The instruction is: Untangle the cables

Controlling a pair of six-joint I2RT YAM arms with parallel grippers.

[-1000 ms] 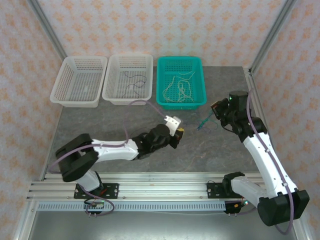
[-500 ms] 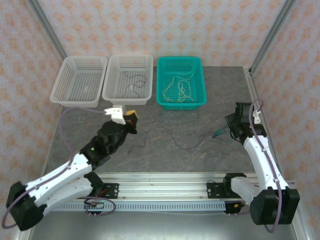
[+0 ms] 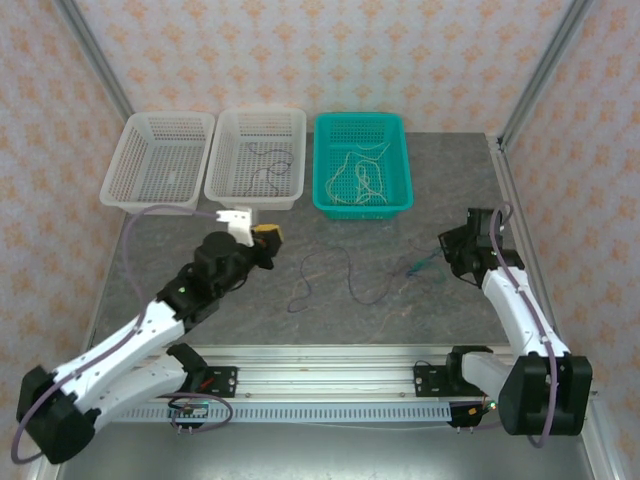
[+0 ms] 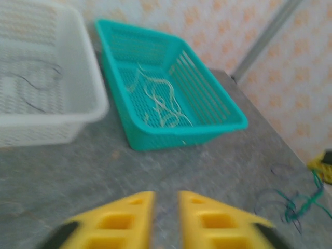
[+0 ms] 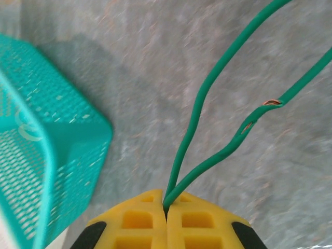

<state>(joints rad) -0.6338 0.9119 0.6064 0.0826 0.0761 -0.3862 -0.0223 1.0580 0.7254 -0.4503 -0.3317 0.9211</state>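
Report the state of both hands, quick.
Left hand: slightly open, holding nothing.
Right hand: closed on the green cable.

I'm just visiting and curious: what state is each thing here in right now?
Right gripper: shut on the thin green cable.
Left gripper: slightly open, empty.
Thin dark purple cable: lying loose on the grey table.
Teal plastic mesh basket: holding cream-white cables.
Middle white mesh basket: holding thin dark cables.

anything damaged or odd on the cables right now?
Yes. The green cable clamped in the right gripper has two nicks in the insulation on one strand, with coppery metal showing through, seen in the right wrist view. Nothing else stands out.
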